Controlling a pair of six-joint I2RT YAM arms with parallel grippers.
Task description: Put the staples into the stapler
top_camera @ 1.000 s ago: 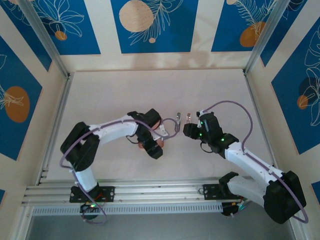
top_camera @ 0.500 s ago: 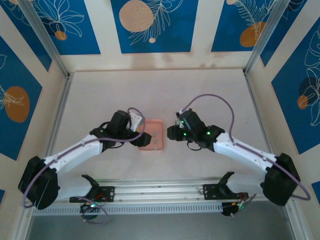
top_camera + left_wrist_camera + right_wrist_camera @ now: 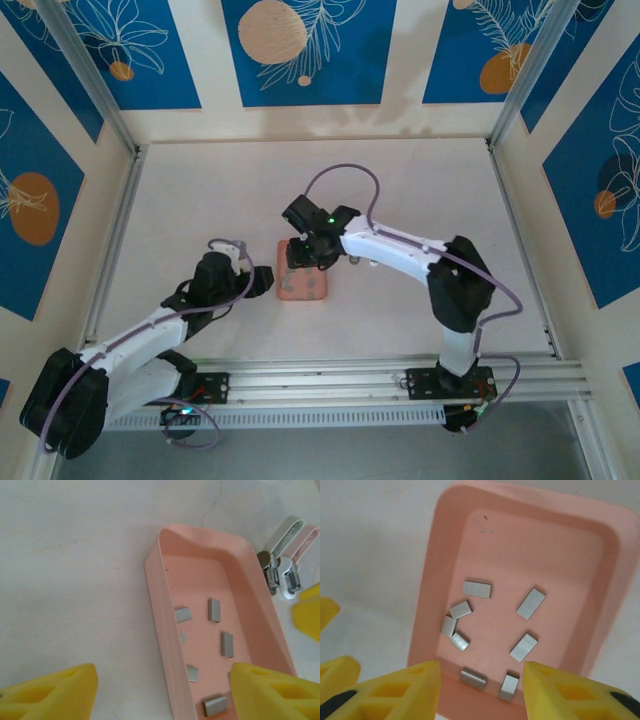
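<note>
Right tool (image 3: 481, 672) agape, empty, over staples (image 3: 476, 589)

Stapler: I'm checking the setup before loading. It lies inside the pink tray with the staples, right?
Not quite. The stapler lies on the table outside the tray, beside its long wall. The staples are inside the tray. The left wrist view shows this.
</note>
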